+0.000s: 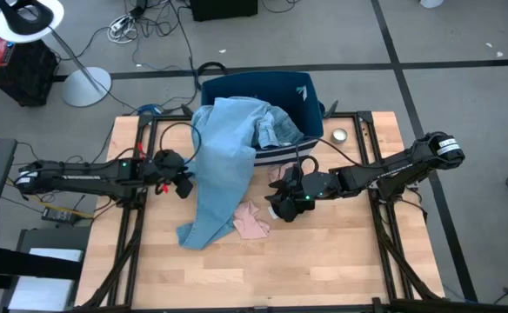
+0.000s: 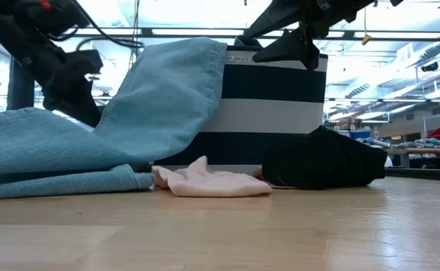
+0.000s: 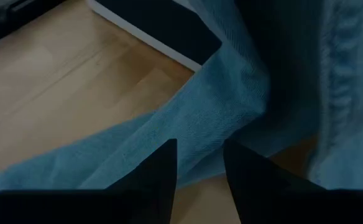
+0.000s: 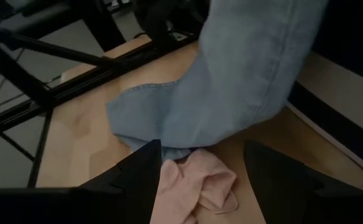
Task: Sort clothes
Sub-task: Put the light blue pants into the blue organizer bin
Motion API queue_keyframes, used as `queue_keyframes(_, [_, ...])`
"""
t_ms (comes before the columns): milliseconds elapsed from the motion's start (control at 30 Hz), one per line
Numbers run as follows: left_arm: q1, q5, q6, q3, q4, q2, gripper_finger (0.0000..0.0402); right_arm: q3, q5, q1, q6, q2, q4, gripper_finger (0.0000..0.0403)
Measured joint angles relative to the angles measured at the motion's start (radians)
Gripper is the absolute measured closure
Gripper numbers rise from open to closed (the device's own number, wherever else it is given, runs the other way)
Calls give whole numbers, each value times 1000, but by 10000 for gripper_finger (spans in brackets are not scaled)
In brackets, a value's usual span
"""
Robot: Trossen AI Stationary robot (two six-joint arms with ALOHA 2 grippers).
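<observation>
Denim jeans (image 1: 221,169) draped from striped bin (image 1: 299,94) onto table (image 1: 324,261), long axis running bin-to-front. Left gripper (image 1: 183,184) just beside, fingers apart, empty. Right gripper (image 1: 284,209) spread, hovering near pink garment (image 1: 252,223).

Overhead, table-level and two close wrist cameras, all sharing the denim garment (image 1: 222,165).

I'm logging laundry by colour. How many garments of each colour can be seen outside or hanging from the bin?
Light blue denim: 1, draped from the bin onto the table
Pink: 2
Black: 1
Total: 4
</observation>
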Motion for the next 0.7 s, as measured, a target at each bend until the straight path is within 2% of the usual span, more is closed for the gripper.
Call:
queue_keyframes(200, [67,34,93,0,48,47,267,0,-23,0,-25,0,17,174])
queue_keyframes(400, [137,173,164,0,43,93,267,0,-23,0,-39,0,22,174])
queue_keyframes(600, [178,170,213,0,9,146,267,0,-23,-1,-42,0,26,174])
queue_keyframes(700, [192,121,226,0,13,187,268,0,-23,-1,-45,0,35,174])
